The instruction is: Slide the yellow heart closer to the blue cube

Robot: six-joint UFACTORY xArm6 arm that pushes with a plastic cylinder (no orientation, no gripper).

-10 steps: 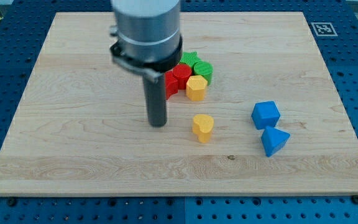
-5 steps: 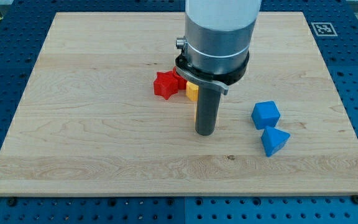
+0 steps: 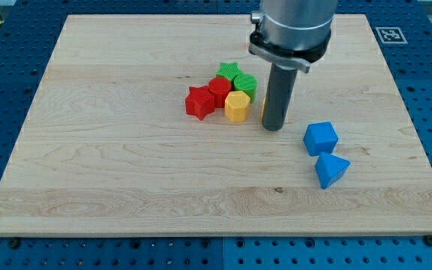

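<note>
My tip point(image 3: 274, 126) rests on the board a little left of and above the blue cube point(image 3: 320, 138). The yellow heart point(image 3: 263, 109) is almost wholly hidden behind the rod; only a thin yellow sliver shows at the rod's left edge. It lies between the block cluster and the blue cube, a short gap from the cube.
A cluster sits left of the rod: a red star point(image 3: 199, 101), a red cylinder point(image 3: 219, 91), a yellow hexagonal block point(image 3: 236, 106), a green star point(image 3: 229, 72) and a green cylinder point(image 3: 245, 84). A blue triangular block point(image 3: 330, 169) lies just below the cube.
The rod has swept from the view's left to the right and upward. The yellow heart has moved up and right from its earlier spot, now tucked behind the rod.
</note>
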